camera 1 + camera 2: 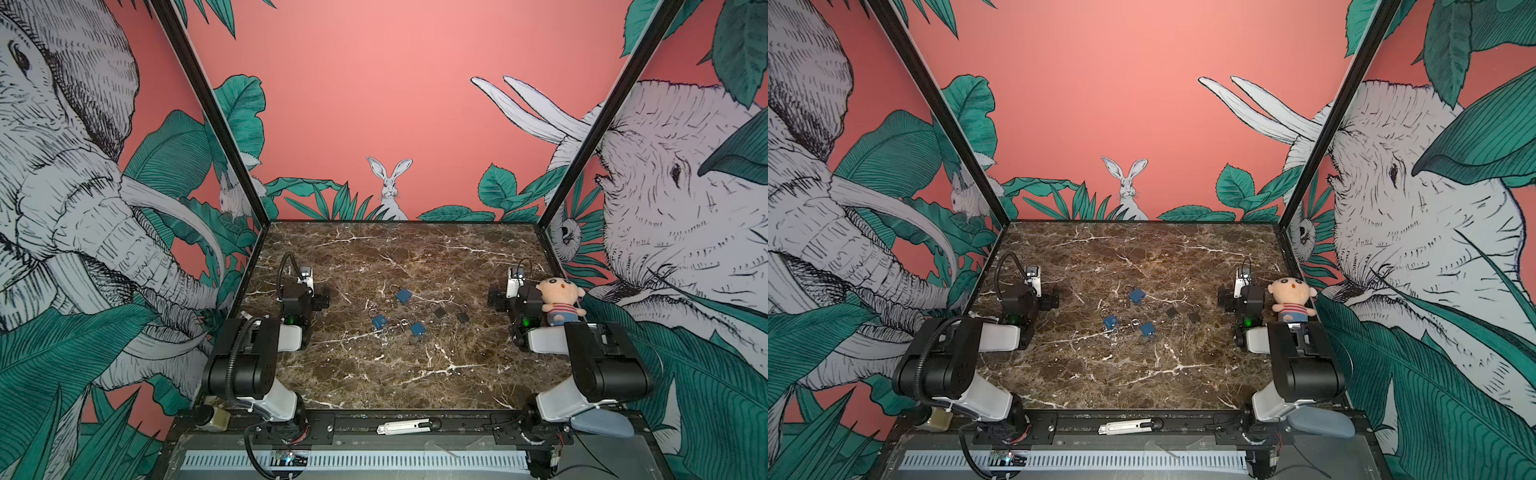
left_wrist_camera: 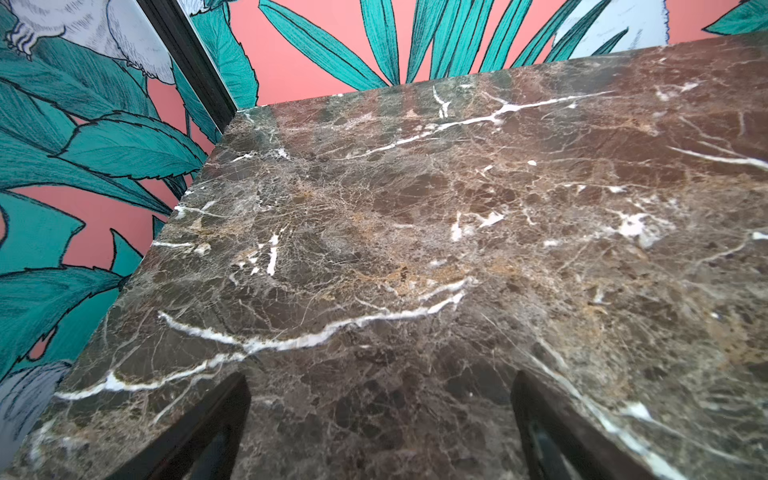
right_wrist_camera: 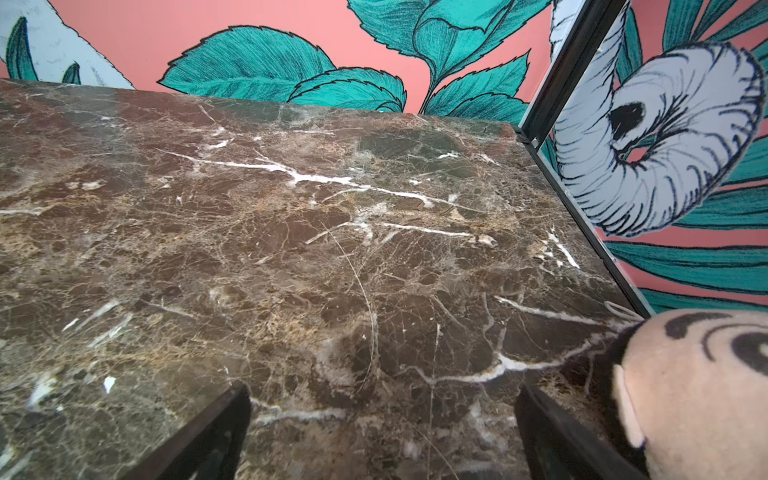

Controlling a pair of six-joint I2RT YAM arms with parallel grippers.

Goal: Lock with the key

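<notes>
The key (image 1: 402, 322) is seen in both top views lying flat on the marble tabletop (image 1: 374, 374). It lies between a blue padlock (image 1: 379, 321) and a second blue padlock (image 1: 417, 329), well apart from both grippers. The left gripper (image 2: 380, 436) and the right gripper (image 3: 380, 436) are held wide open over bare marble, with nothing between the jaws. The key is judged light, stiff, thin and slippery on polished stone. It is probably best pinched across its small head, the blade left free for the keyhole. Finer detail cannot be made out.
</notes>
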